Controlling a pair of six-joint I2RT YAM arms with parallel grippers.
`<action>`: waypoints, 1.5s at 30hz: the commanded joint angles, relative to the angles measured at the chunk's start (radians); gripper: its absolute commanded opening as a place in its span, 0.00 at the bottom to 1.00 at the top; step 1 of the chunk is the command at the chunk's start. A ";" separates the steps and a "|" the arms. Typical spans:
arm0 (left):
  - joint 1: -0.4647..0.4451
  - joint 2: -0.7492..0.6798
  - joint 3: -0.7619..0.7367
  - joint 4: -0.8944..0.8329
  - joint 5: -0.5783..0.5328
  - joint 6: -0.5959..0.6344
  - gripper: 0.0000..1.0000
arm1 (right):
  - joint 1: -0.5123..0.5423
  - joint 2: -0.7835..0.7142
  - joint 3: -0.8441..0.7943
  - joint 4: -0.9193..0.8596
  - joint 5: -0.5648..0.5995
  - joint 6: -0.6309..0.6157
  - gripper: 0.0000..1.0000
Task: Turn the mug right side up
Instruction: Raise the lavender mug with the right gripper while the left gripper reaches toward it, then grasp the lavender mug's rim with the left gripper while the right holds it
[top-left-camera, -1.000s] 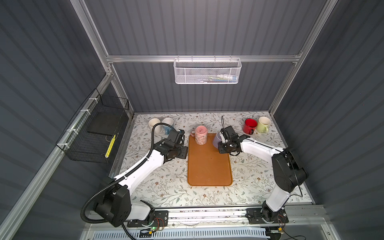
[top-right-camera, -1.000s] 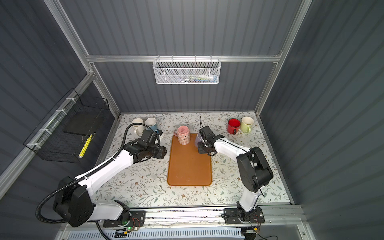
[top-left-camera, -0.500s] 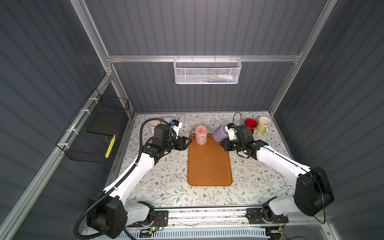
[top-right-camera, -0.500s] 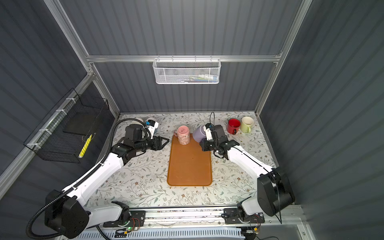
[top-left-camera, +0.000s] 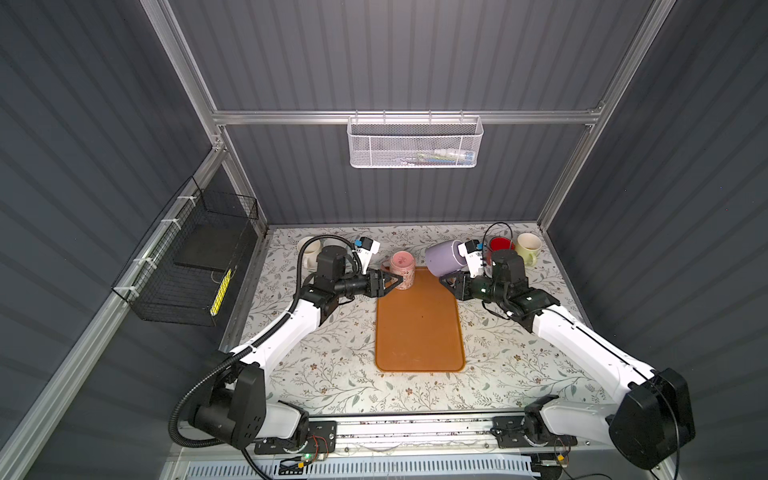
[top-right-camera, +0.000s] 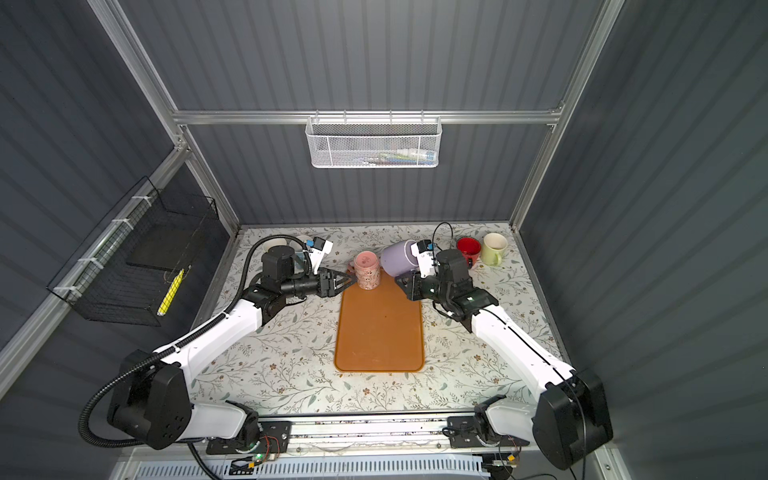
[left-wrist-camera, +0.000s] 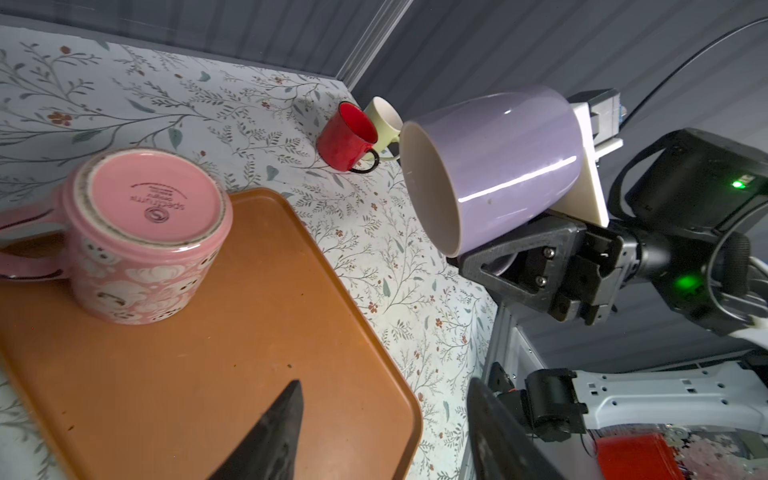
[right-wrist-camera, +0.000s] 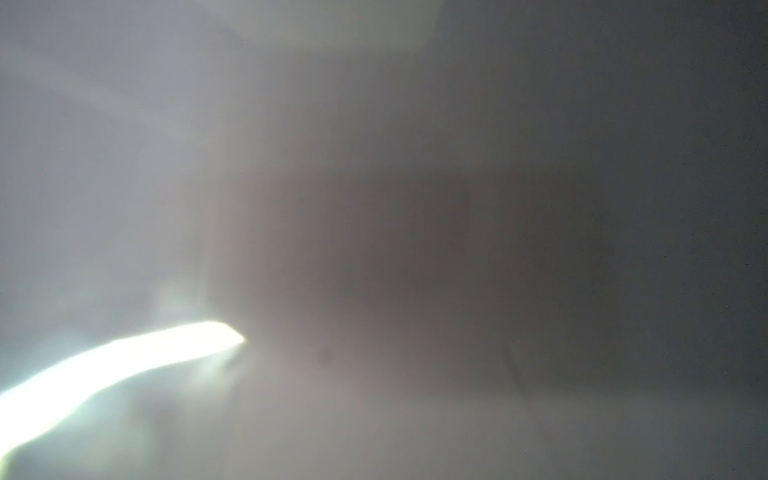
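A lilac mug (top-left-camera: 444, 257) (top-right-camera: 398, 258) (left-wrist-camera: 498, 166) hangs tilted on its side above the tray's far right corner, its mouth facing the left arm. My right gripper (top-left-camera: 451, 286) (top-right-camera: 405, 286) (left-wrist-camera: 500, 264) is shut on its handle from below. The right wrist view is only a grey blur. A pink patterned mug (top-left-camera: 402, 269) (top-right-camera: 368, 270) (left-wrist-camera: 153, 237) stands upside down on the far end of the orange tray (top-left-camera: 419, 332) (top-right-camera: 380, 332) (left-wrist-camera: 199, 374). My left gripper (top-left-camera: 395, 281) (top-right-camera: 351, 280) (left-wrist-camera: 384, 386) is open and empty, level, beside the pink mug's handle side.
A red mug (top-left-camera: 500, 245) (left-wrist-camera: 347, 141) and a cream mug (top-left-camera: 528, 248) (left-wrist-camera: 384, 118) stand upright at the back right. A white mug and a blue mug sit at the back left behind my left arm. A black wire basket (top-left-camera: 187, 266) hangs on the left wall, a white one (top-left-camera: 413, 143) on the back wall.
My right gripper has lifted the lilac mug off the table and tipped it sideways. My left arm rose and levelled toward the pink mug, its jaws a little wider.
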 joint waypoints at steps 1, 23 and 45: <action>-0.028 -0.001 0.024 0.127 0.093 -0.057 0.63 | -0.010 -0.022 -0.012 0.140 -0.086 0.024 0.00; -0.055 0.085 0.044 0.517 0.180 -0.308 0.65 | 0.016 -0.044 -0.033 0.263 -0.211 0.083 0.00; -0.075 0.128 0.091 0.658 0.145 -0.405 0.63 | 0.062 -0.006 -0.025 0.369 -0.243 0.112 0.00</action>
